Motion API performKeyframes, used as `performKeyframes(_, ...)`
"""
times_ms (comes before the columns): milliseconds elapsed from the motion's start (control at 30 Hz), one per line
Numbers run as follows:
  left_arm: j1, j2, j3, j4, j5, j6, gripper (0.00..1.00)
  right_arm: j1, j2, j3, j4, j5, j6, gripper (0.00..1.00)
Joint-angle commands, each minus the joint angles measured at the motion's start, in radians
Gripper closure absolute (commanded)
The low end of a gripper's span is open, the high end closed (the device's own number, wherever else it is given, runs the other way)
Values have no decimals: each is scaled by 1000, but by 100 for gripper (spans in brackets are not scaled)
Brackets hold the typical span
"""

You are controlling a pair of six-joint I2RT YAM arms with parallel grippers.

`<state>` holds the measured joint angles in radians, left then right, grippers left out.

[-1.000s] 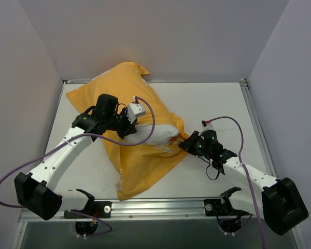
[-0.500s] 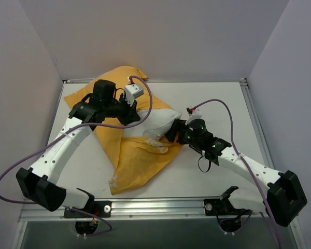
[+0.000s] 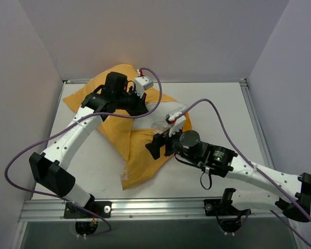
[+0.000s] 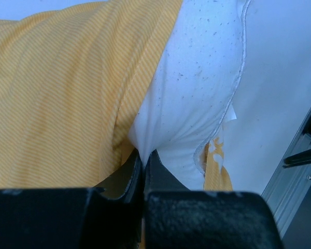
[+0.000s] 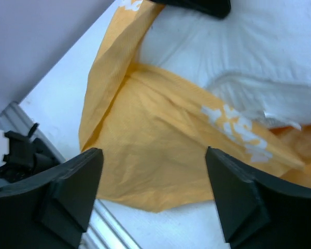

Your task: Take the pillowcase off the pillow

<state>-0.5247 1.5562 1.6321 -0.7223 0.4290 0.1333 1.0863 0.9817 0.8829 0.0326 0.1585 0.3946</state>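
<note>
The orange-yellow pillowcase (image 3: 141, 162) lies crumpled on the table, its loose end trailing toward the front rail. The white pillow (image 3: 154, 121) pokes out of it at the middle. My left gripper (image 3: 141, 108) is at the pillow's back edge. In the left wrist view its jaws (image 4: 143, 154) are shut on a pinch of the white pillow (image 4: 197, 88), with pillowcase fabric (image 4: 62, 93) to the left. My right gripper (image 3: 156, 148) hangs open over the pillowcase (image 5: 160, 145). Nothing sits between its fingers (image 5: 72, 192). The pillow (image 5: 259, 46) lies beyond it.
The white table (image 3: 233, 114) is boxed in by grey walls at the back and both sides. A metal rail (image 3: 160, 205) runs along the front edge and shows under my right gripper (image 5: 106, 233). Purple cables loop off both arms.
My right gripper has opened and swung left and forward, from the pillow's right end to above the pillowcase. The left arm has pulled the pinched pillow toward the back right.
</note>
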Motion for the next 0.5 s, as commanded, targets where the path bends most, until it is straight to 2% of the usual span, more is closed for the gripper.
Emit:
performKeyframes(0, 0, -15, 69, 115, 4, -21, 98, -2, 148, 132, 15, 91, -121, 14)
performKeyframes(67, -1, -18, 69, 115, 5, -23, 98, -51, 264, 212, 13, 50, -155, 11)
performKeyframes(200, -1, -25, 74, 112, -7, -15, 98, -152, 365, 206, 93, -147, -131, 12)
performKeyframes(267, 0, -25, 78, 113, -24, -17, 98, -154, 396, 202, 93, -149, -137, 19)
performKeyframes(367, 5, -10, 103, 113, -88, -31, 98, -112, 405, 195, 85, -234, -132, 45)
performKeyframes(467, 11, 16, 153, 113, -131, -40, 98, -43, 381, 185, 81, -198, -129, 59)
